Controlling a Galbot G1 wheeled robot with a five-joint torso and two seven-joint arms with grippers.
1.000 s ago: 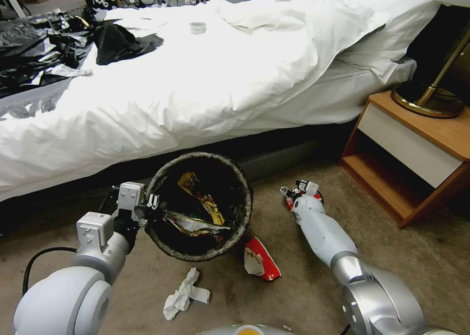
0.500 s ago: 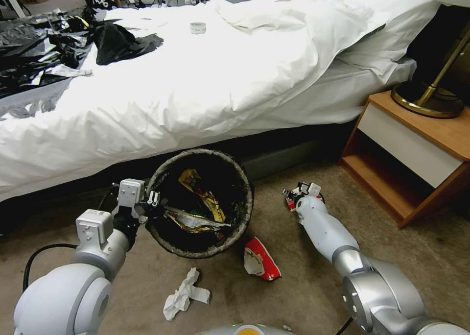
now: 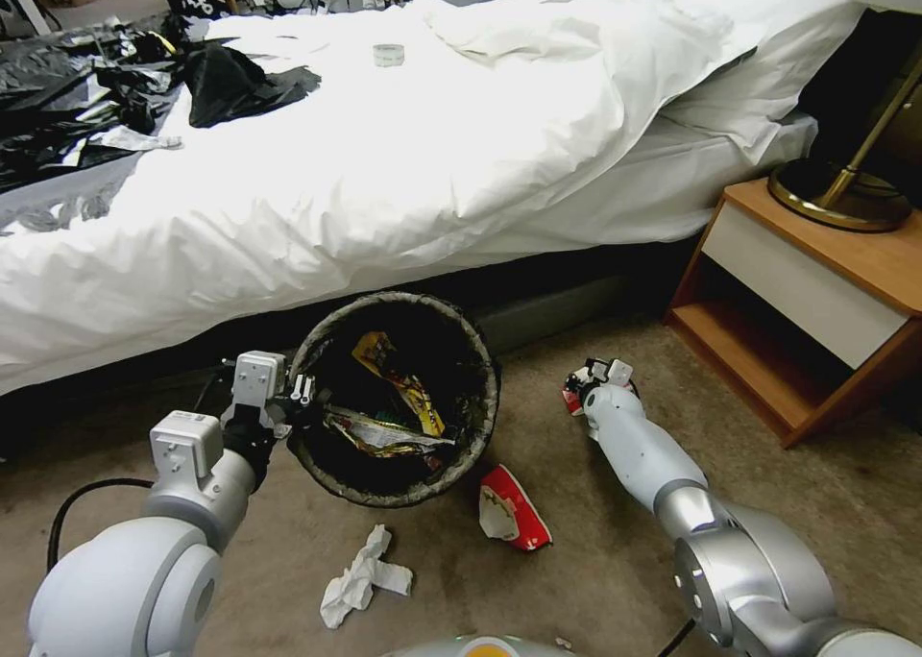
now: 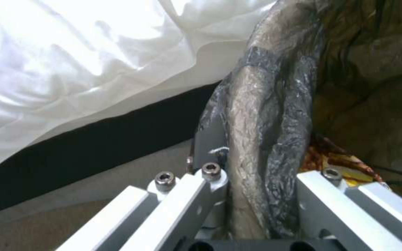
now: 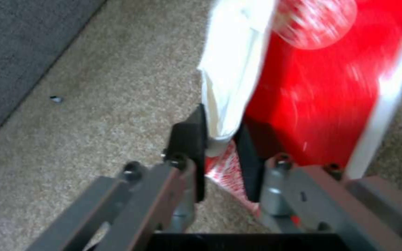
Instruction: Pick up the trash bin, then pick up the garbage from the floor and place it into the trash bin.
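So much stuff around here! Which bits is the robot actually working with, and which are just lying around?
Working with:
- trash bin, gripped at its rim by the left gripper
- red-and-white packaging, pinched by the right gripper

Lying around:
- red wrapper
- crumpled white paper
- bed
- nightstand
- lamp

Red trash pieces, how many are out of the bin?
2: one red-and-white wrapper lies on the carpet beside the trash bin; another red piece is pinched in the right gripper. More may be hidden.

- From our head we look forward and down at the floor (image 3: 595, 542) beside the bed (image 3: 403, 167).
- Our left wrist view sits close against the trash bin (image 4: 266, 115) rim.
- Our right wrist view hovers close over the same floor (image 5: 94, 87).
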